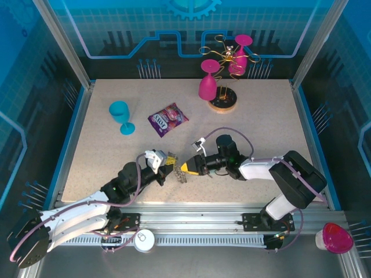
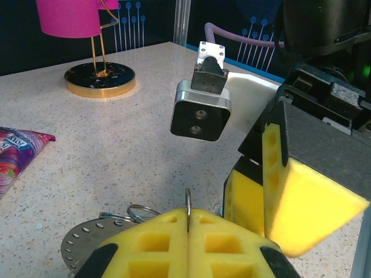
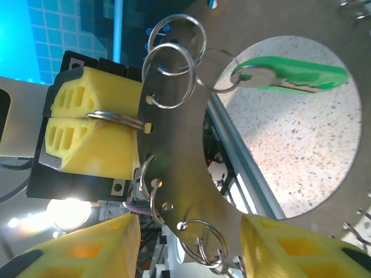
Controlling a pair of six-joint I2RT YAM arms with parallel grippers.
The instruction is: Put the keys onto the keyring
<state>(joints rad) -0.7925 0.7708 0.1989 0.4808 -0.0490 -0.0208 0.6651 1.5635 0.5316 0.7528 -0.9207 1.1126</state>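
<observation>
The keyring (image 1: 180, 173) is held up off the table near the front edge, between both grippers. My left gripper (image 1: 168, 165) is shut on one of its small wire loops (image 2: 188, 202), which stands out between the yellow pads (image 2: 156, 237). In the right wrist view the keyring (image 3: 191, 145) is a flat metal band with holes and wire loops. A key with a bright green head (image 3: 290, 75) hangs from one loop inside the ring. My right gripper (image 3: 190, 243) is open, its pads standing on either side of the band. The left gripper (image 3: 139, 123) shows there too, clamped on a loop.
A purple snack packet (image 1: 168, 120) and a blue goblet (image 1: 120, 116) lie farther back on the table. The glass rack (image 1: 223, 101) with pink glasses stands at the back. A pink cup (image 1: 336, 237) sits off the table at the front right.
</observation>
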